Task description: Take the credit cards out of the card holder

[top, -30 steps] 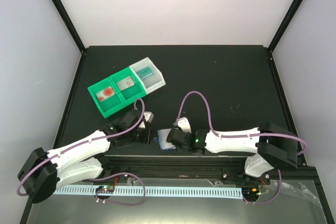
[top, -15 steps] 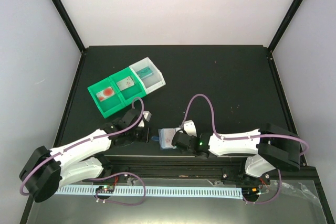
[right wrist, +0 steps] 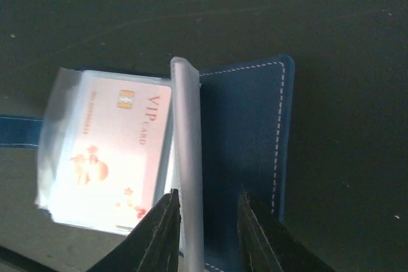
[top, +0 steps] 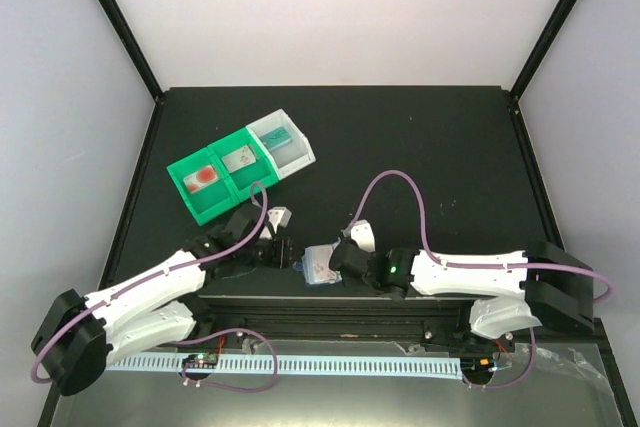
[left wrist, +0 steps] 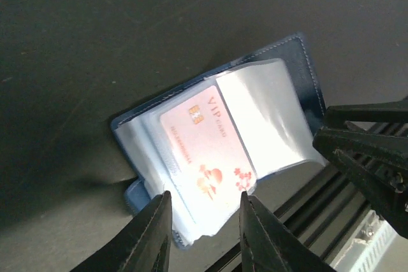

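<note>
Both sets of jaws are released. The left gripper [left wrist: 204, 199] has its fingers apart above the near corner of the clear leaves, with nothing clamped. The right gripper [right wrist: 208, 194] has its fingers apart on either side of one upright leaf [right wrist: 187, 144]. The leaf stands close against one finger and clear of the other, so treat it as propped, not grasped.

1. Table [top: 430, 147]: black. Both arms reach in low along its near edge.
2. Tray [top: 178, 179]: green with a white end bin, toward the far left of the table and close beside the left gripper. Its compartments hold flat items, one with a red patch.
3. Holder [right wrist: 248, 132]: lies open near the middle of the near edge, between the two grippers. Its blue cover is flat on the table with the clear leaves fanned over it.
4. Card [left wrist: 204, 144]: pale pink, marked VIP, with a chip and red-orange figures. It sits inside a leaf on the left gripper's side.

Step in hand: exposing this card for extraction, judged from the lifted leaf.

Next move: have the right gripper steady the holder. Bring the left fingers to the card's exposed edge, close on the card alone, and draw it out along the leaf's opening. Check that you have not pinched the leaf as well, or the whole holder is likely to drag along.
</note>
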Tool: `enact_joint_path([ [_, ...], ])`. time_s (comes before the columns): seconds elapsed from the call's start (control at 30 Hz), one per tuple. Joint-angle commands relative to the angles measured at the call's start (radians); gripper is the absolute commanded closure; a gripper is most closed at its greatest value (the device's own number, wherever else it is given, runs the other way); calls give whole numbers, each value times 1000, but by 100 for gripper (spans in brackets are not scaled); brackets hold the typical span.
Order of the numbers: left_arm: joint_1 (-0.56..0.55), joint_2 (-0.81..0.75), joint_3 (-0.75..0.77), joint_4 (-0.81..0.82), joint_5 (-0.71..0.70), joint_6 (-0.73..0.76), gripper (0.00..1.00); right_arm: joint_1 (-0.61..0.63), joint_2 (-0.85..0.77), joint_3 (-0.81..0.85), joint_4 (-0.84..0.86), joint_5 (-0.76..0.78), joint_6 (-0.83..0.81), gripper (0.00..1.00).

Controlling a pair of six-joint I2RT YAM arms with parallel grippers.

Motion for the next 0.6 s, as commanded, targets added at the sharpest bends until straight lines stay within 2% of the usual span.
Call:
enact_joint_path([
  [0.0,4,48,28,78,75,-12,71,-3,-22,56,-24,-10,-23,72],
  [0.17,4,86,14,135,106,-29,78,8,-82,79,2,-77,-52,72],
  [0.3,11,112,-3,181,130,-47,80,12,-108,57,141,-181,-102,77],
  [0.4,26,131,-11,192,147,-50,81,14,-58,51,235,-248,-109,82],
  [0.57,60,127,-39,193,150,-55,83,19,74,88,293,-296,-108,85],
])
